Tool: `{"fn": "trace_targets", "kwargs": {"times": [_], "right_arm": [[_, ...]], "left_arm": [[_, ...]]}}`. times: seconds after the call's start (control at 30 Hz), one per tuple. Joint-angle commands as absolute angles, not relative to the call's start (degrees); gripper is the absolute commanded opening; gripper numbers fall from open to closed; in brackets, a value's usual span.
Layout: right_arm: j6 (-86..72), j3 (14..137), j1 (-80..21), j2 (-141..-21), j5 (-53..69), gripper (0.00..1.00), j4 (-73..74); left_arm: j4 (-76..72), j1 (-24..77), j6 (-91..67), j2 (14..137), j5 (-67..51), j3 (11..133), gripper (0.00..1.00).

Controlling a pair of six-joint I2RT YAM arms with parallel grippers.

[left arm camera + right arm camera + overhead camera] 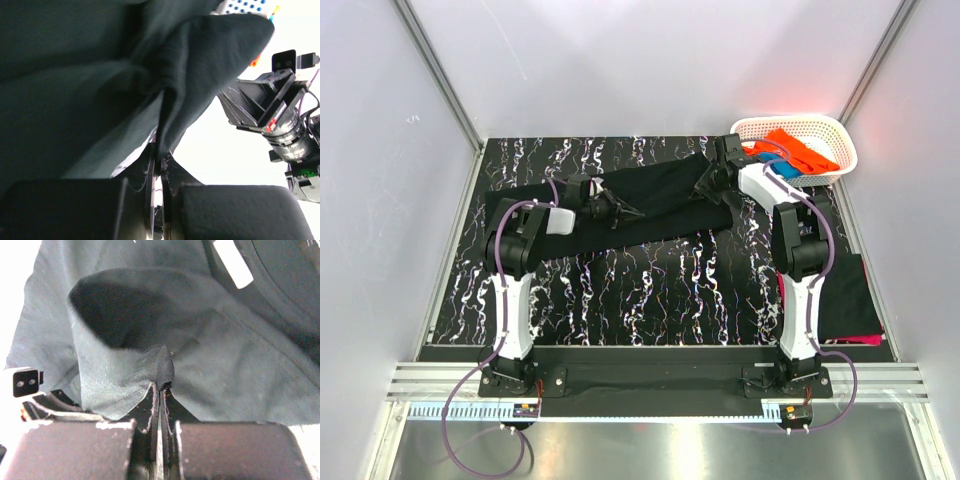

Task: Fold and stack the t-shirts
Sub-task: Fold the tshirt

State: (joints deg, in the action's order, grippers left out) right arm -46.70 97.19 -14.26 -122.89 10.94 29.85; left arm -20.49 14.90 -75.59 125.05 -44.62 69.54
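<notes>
Black t-shirt [660, 200] pinched between left gripper [620, 212], right gripper [705, 186].

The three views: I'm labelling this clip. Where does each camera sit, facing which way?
Top external: high behind the left arm and right arm, bases nearest, looking down at the table.
Left wrist: on the left arm, looking along the left claw, shut on the black t-shirt.
Right wrist: on the right arm, looking along the right claw, shut on that shirt.
Shared: both wrist views show one black t-shirt.
</notes>
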Motion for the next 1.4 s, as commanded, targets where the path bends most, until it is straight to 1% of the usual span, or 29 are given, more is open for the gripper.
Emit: {"fn": "trace_targets", "kwargs": {"times": [0.0, 0.23, 0.37, 0.4, 0.43, 0.47, 0.5, 0.53, 0.6, 0.63, 0.67, 0.77, 0.93, 1.07, 1.2, 1.23, 1.37], "right_arm": [[-44.8, 101.9, -14.4, -125.3, 9.1, 0.0, 29.7], [-45.5, 106.7, -14.4, -129.5, 10.2, 0.0, 29.8], [-45.1, 109.5, -14.3, -132.4, 10.3, 0.01, 30.2], [-44.9, 110.0, -14.3, -132.8, 10.4, 0.02, 30.3], [-44.0, 111.1, -14.2, -133.2, 10.5, 0.07, 30.3], [-43.4, 111.8, -14.3, -133.6, 10.6, 0.13, 30.5], [-42.7, 112.4, -14.3, -134.4, 10.7, 0.18, 30.6], [-42.0, 113.2, -14.2, -134.6, 10.8, 0.22, 31.4], [-40.1, 115.0, -14.1, -134.3, 10.9, 0.24, 32.9], [-39.5, 115.0, -14.0, -133.8, 10.7, 0.29, 33.2], [-38.1, 114.7, -13.9, -132.2, 10.5, 0.32, 33.4], [-35.4, 114.3, -13.8, -129.7, 9.8, 0.45, 34.6], [-35.3, 116.5, -14.0, -130.8, 12.7, 0.45, 35.7], [-38.4, 120.2, -14.5, -134.1, 12.4, 0.42, 35.6], [-40.2, 124.9, -14.7, -137.4, 12.5, 0.28, 35.7], [-40.5, 125.8, -14.7, -138.1, 12.7, 0.22, 35.6], [-41.7, 132.0, -14.6, -143.1, 15.1, 0.15, 35.6]], "left_arm": [[-20.9, 14.4, -74.5, 126.1, -45.8, 73.6, 0.08], [-18.8, 14.0, -74.1, 128.7, -45.0, 78.0, 0.1], [-15.7, 13.4, -72.3, 130.5, -44.3, 80.9, 0.14], [-15.0, 13.4, -71.7, 130.9, -44.3, 81.5, 0.16], [-13.7, 13.1, -70.7, 131.5, -44.4, 81.9, 0.18], [-13.4, 13.0, -70.1, 131.7, -44.5, 82.3, 0.2], [-13.0, 12.7, -69.4, 131.7, -44.6, 83.0, 0.24], [-12.3, 12.2, -67.9, 131.5, -44.6, 83.1, 0.25], [-10.2, 11.6, -65.6, 129.5, -45.2, 83.5, 0.26], [-8.1, 11.0, -62.4, 128.2, -45.2, 83.3, 0.29], [-6.4, 10.7, -60.4, 125.3, -44.8, 83.2, 0.3], [-0.3, 10.1, -54.0, 120.3, -44.1, 83.1, 0.32], [-2.3, 11.7, -52.6, 117.7, -45.1, 82.4, 0.33], [-7.0, 13.5, -56.9, 121.5, -47.5, 84.2, 0.28], [-9.8, 15.3, -59.1, 124.7, -47.3, 86.0, 0.25], [-10.5, 15.8, -59.6, 125.4, -47.0, 86.6, 0.24], [-16.9, 16.7, -64.1, 129.4, -46.1, 87.9, 0.22]]}}
